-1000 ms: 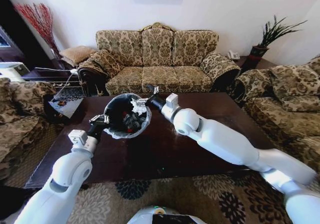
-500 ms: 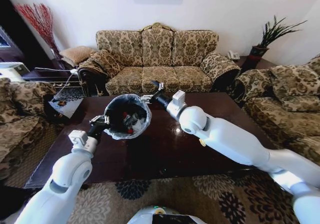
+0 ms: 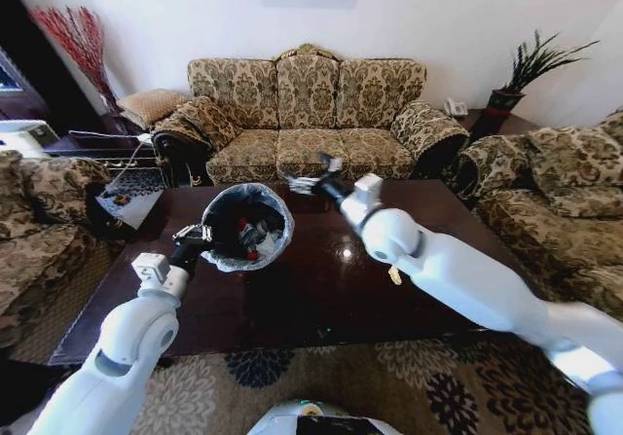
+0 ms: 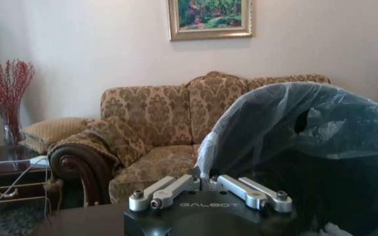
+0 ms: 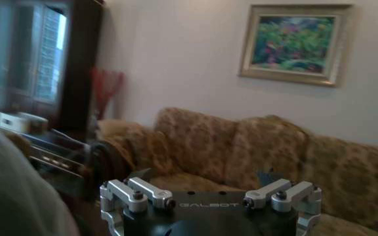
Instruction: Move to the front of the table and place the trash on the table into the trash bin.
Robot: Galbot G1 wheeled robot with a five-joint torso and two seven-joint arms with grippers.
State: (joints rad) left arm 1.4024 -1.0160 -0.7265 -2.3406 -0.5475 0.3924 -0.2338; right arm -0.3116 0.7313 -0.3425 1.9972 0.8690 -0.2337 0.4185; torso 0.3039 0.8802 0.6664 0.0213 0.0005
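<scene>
The trash bin (image 3: pixel 246 223), black inside with a pale liner over its rim, hangs tilted over the left part of the dark wooden table (image 3: pixel 321 299). My left gripper (image 3: pixel 195 233) is shut on its left rim; the left wrist view shows the fingers (image 4: pixel 175 186) pinched on the liner (image 4: pixel 294 128). Trash (image 3: pixel 255 238) lies inside: white crumpled paper and something red. My right gripper (image 3: pixel 313 176) hovers just right of the bin's mouth, above the table's far edge, open and empty, as in the right wrist view (image 5: pixel 208 196). A small yellow scrap (image 3: pixel 393 275) lies on the table under my right forearm.
A patterned sofa (image 3: pixel 307 114) stands right behind the table, with matching armchairs at the left (image 3: pixel 29 221) and right (image 3: pixel 565 192). A low side table with cables (image 3: pixel 127 197) sits at the left, a potted plant (image 3: pixel 521 70) at the back right. Patterned rug (image 3: pixel 409 367) lies in front.
My right gripper has pulled back out of the bin's mouth, moving right and a little up, with its fingers apart. The left gripper has kept hold of the bin in place.
</scene>
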